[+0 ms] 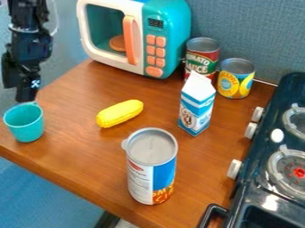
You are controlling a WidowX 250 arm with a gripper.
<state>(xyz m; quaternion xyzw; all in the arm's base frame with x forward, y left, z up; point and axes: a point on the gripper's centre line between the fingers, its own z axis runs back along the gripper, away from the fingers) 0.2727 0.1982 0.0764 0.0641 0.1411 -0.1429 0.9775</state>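
Brown wooden table (77, 158) across the middle of the frame, shiny on top. Blue-gray wall (256, 35) behind, at the top. Black toy stove (262, 187) along the right edge. Toy microwave (175, 35) at the top, near two food cans (201, 60). Yellow toy corn (120, 113), milk carton (196, 107) and tall can (151, 167) around the middle. At the left, teal cup (25, 124), just under black gripper (26, 98). Open or closed, cannot tell.
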